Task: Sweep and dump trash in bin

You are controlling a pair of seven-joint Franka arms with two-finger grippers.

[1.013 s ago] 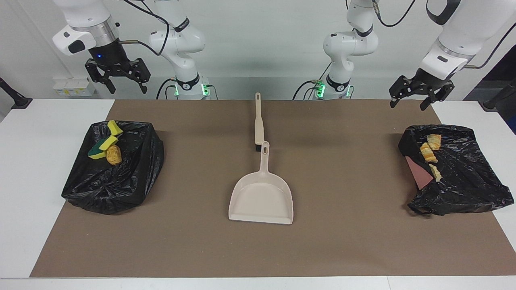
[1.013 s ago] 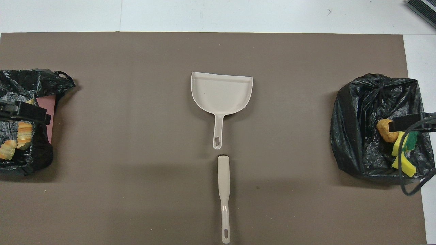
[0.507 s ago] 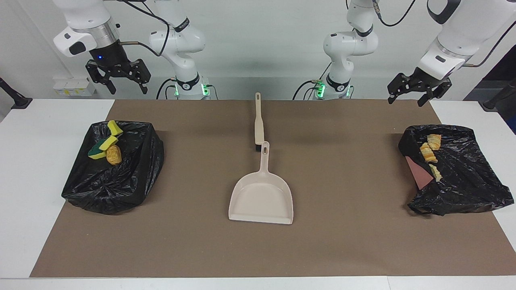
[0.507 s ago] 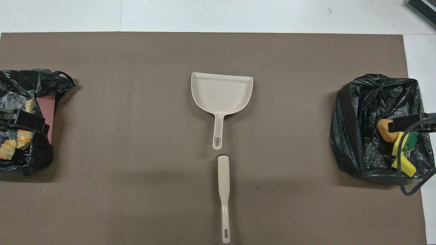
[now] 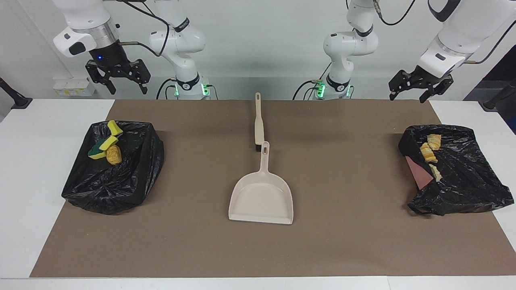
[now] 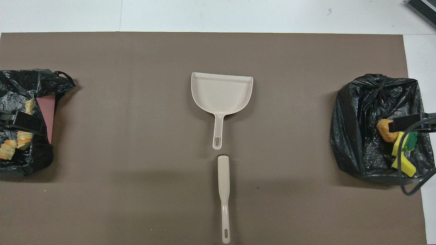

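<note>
Hovering empty with jaws spread, the left gripper (image 5: 415, 93) hangs up in the air over the edge of the brown mat (image 5: 342, 169) at the left arm's end of the tabletop (image 5: 24, 161), and the right gripper (image 5: 117, 82) hangs the same way, jaws released, at the right arm's end. Both arms wait. Trash is all in the bins: black plastic-bag-lined bin at the right arm's end (image 5: 117, 181) holds two bright yellow sponge chunks (image 5: 115, 127), one green-backed (image 5: 96, 151), plus one tan-golden bread-like lump (image 5: 114, 155). Black bag-lined bin at the left arm's end (image 5: 463, 177), with a pinkish wall showing, holds two tan bread-like lumps (image 5: 428, 152) and a pale yellow scrap (image 5: 435, 172) in a row along its inner edge. Beige plastic dustpan (image 5: 261, 197) lies flat mid-mat, handle pointing toward the robots. Beige long-handled brush with black bristles (image 5: 258, 125) lies just beside the dustpan handle's tip, nearer to the robots, in line with it. Overhead view: dustpan (image 6: 222, 92), brush (image 6: 223, 197), sponges (image 6: 403, 163), lumps (image 6: 13, 146).
</note>
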